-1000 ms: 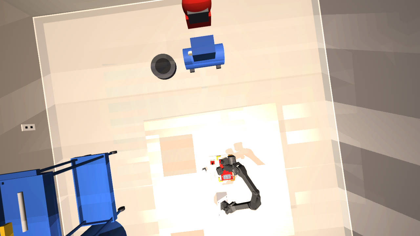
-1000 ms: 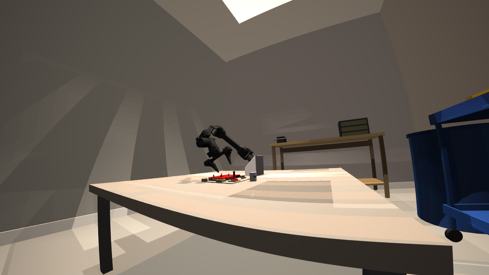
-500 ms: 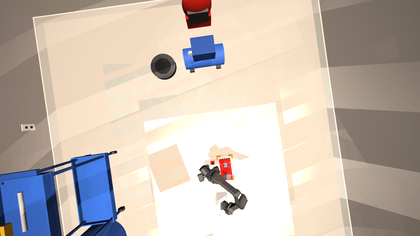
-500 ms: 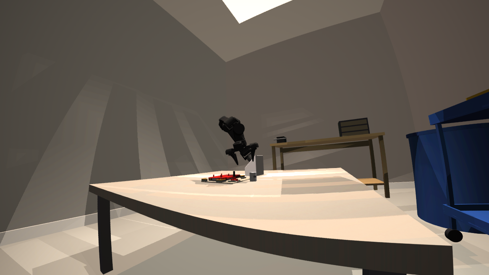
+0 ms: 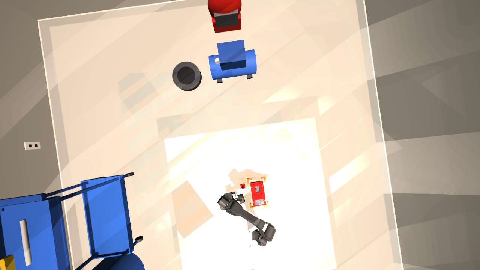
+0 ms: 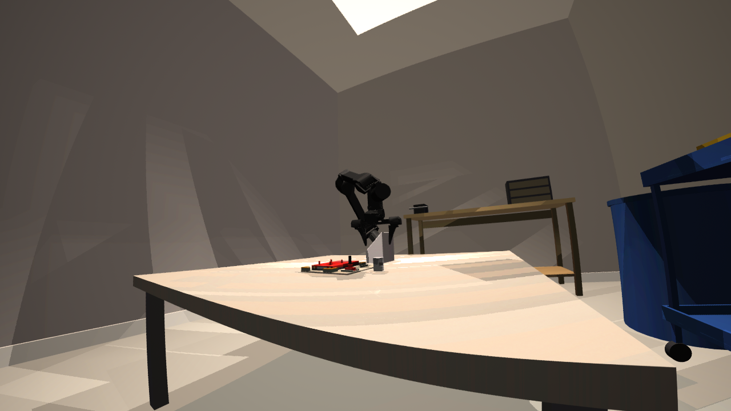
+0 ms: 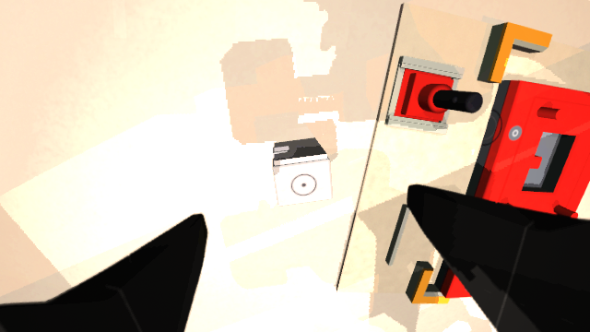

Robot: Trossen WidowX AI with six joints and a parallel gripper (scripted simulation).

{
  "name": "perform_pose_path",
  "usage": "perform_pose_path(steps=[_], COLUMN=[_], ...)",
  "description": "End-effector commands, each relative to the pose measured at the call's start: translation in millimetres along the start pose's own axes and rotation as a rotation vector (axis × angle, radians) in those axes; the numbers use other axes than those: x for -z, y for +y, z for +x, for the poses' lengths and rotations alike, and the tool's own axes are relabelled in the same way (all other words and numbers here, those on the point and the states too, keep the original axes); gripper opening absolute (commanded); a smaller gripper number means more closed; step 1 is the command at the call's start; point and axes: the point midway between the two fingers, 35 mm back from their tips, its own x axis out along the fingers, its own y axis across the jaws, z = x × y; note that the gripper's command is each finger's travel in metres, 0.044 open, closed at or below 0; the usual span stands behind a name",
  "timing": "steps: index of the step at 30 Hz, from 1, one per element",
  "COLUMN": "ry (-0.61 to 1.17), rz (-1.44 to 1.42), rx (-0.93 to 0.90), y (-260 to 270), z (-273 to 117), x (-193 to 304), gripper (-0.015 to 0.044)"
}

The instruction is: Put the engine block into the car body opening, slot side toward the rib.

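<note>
The engine block [image 6: 378,264] [image 7: 302,184], a small pale cube, stands on the table left of the car body in the wrist view. Its dark side with a light notch faces the top of that view. The arm hides it in the top view. The red car body [image 5: 253,193] [image 6: 334,264] [image 7: 525,115] lies between corner brackets. Its opening [image 7: 553,172] is empty of the block, and a small red rib [image 7: 535,162] juts in from its left side in the wrist view. My gripper [image 6: 378,244] [image 7: 309,208] is open and empty, above the engine block, its fingers apart on either side.
A red shifter base with an upright black lever [image 6: 350,259] [image 7: 456,100] stands between block and car body, towards the top of the wrist view. Orange brackets [image 7: 495,55] [image 7: 418,283] and a thin grey bar [image 7: 396,235] stand on the base plate. A pale wedge-shaped block [image 6: 388,250] stands behind.
</note>
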Motion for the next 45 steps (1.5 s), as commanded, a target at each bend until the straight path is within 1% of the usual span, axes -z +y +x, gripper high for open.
perform_pose_path(steps=[1,3,6,11,45], ry=[0.020,0.020,0.020,0.020,0.020], rz=[-0.010,-0.010,-0.010,-0.010,-0.009], rx=[0.012,0.013,0.013,0.013,0.016], y=[-2,-2,-2,-2,-4], z=[15,17,30,33,85], x=[5,5,6,6,7], gripper=[0.0440,0.0440,0.0440,0.0440,0.0440])
